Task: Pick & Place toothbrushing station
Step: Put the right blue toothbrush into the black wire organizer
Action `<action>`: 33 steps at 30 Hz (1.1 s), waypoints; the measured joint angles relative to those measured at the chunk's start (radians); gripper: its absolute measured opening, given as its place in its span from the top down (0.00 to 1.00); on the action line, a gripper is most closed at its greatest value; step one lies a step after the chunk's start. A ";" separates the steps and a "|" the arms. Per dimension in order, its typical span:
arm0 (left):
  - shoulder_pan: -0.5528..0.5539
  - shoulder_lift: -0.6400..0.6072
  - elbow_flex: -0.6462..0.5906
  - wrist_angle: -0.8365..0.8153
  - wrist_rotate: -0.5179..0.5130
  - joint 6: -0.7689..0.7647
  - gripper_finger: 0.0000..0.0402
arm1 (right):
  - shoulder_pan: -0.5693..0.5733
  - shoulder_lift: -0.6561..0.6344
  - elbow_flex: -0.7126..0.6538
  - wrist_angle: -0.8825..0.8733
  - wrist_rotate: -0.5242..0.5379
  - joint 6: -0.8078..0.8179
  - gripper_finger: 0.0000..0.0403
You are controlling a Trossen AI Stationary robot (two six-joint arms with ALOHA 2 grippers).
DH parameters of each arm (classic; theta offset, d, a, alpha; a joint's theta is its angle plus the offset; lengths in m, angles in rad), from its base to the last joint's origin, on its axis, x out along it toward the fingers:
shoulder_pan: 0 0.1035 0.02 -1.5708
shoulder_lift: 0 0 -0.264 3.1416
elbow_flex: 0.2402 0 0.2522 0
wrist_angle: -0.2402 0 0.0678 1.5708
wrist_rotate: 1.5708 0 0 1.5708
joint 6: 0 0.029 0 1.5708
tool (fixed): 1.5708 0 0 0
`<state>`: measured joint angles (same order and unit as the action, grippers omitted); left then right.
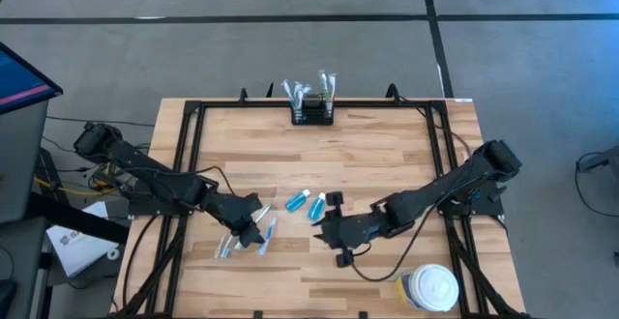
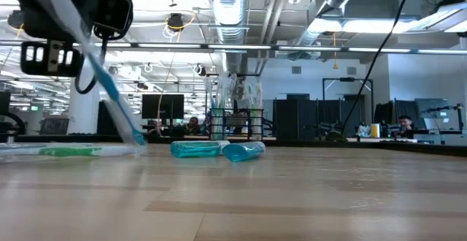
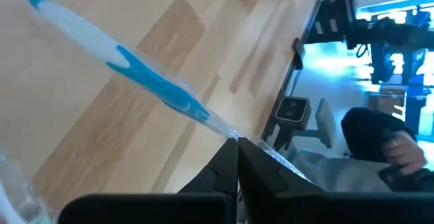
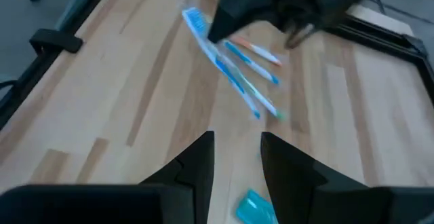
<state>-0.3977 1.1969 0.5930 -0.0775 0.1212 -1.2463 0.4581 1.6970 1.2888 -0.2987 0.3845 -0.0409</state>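
Note:
My left gripper [image 1: 257, 224] is shut on a blue-and-white toothbrush in a clear wrapper [image 3: 135, 64], low over the table's near left. The brush slants down from the gripper in the low view [image 2: 102, 73]. Other wrapped toothbrushes [image 1: 230, 246] lie flat on the table beside it. Two small blue bottles [image 1: 306, 204] lie on their sides at mid table. The black open-topped holder [image 1: 312, 112] stands at the far edge with several brushes upright in it. My right gripper [image 1: 334, 230] is open and empty near the bottles. My left gripper pinches one end of the toothbrush's clear wrapper [image 3: 227, 130] between its two shut fingers. The brush sticks out beyond the fingertips and slants downward. Its free end [image 2: 137, 137] is at the table top; whether it touches, I cannot tell.
A round white-lidded jar [image 1: 430, 287] stands at the near right corner. A black frame [image 1: 189, 155] runs around the table's edges. Bare wood lies between the bottles and the holder. People sit at desks in the room behind [image 2: 405, 128].

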 joint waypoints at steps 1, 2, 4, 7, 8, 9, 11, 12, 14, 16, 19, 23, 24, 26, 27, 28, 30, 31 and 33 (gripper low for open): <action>0.000 0.000 0.000 0.011 0.001 0.011 1.00 | 0.000 0.016 -0.003 -0.001 -0.004 -0.022 0.72; 0.000 0.000 0.000 0.025 0.001 0.015 1.00 | 0.000 0.040 -0.004 0.021 -0.015 -0.043 0.72; 0.000 0.000 0.001 0.040 0.001 0.017 1.00 | 0.000 0.090 -0.001 0.083 -0.019 -0.089 0.72; 0.001 0.000 0.000 0.043 0.000 0.016 1.00 | 0.000 0.156 -0.003 0.170 -0.019 -0.140 0.72; 0.001 0.000 0.000 0.044 0.000 0.016 1.00 | -0.003 0.174 -0.002 0.216 -0.019 -0.150 0.72; 0.001 0.000 0.000 0.045 0.000 0.016 1.00 | -0.003 0.184 -0.001 0.236 -0.017 -0.163 0.72; 0.001 0.000 0.000 0.047 0.000 0.016 1.00 | -0.005 0.209 0.004 0.284 -0.015 -0.180 0.72; 0.001 0.000 0.000 0.051 0.000 0.016 1.00 | -0.009 0.221 0.007 0.300 -0.013 -0.185 0.72; 0.001 0.000 0.000 0.060 -0.001 0.016 1.00 | -0.015 0.227 0.008 0.309 -0.013 -0.187 0.72; 0.001 0.000 0.000 0.062 -0.006 0.016 1.00 | -0.026 0.238 0.014 0.367 -0.023 -0.187 0.72; 0.001 0.000 0.000 0.073 -0.011 0.017 1.00 | -0.040 0.251 0.008 0.395 -0.032 -0.203 0.72; 0.001 0.000 0.000 0.088 -0.017 0.019 1.00 | -0.066 0.272 0.013 0.476 -0.066 -0.214 0.72; 0.001 0.000 0.000 0.090 -0.017 0.019 1.00 | -0.070 0.274 0.012 0.478 -0.073 -0.218 0.72; 0.001 0.001 0.000 0.098 -0.021 0.019 1.00 | -0.079 0.275 0.012 0.490 -0.091 -0.223 0.72; 0.004 0.001 0.000 0.104 -0.021 0.019 1.00 | -0.085 0.274 0.012 0.495 -0.099 -0.223 0.72; 0.008 0.001 0.000 0.108 -0.021 0.019 1.00 | -0.089 0.273 0.012 0.495 -0.099 -0.223 0.72; 0.015 0.001 0.000 0.108 -0.022 0.019 1.00 | -0.093 0.273 0.012 0.497 -0.101 -0.224 0.72; 0.021 0.001 0.000 0.111 -0.024 0.019 1.00 | -0.094 0.273 0.012 0.502 -0.105 -0.225 0.72; 0.035 0.001 0.000 0.123 -0.024 0.019 1.00 | -0.095 0.273 0.012 0.514 -0.119 -0.229 0.72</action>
<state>-0.3628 1.1976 0.5934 0.0454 0.0967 -1.2270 0.3634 1.9701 1.3006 0.2149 0.2658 -0.2702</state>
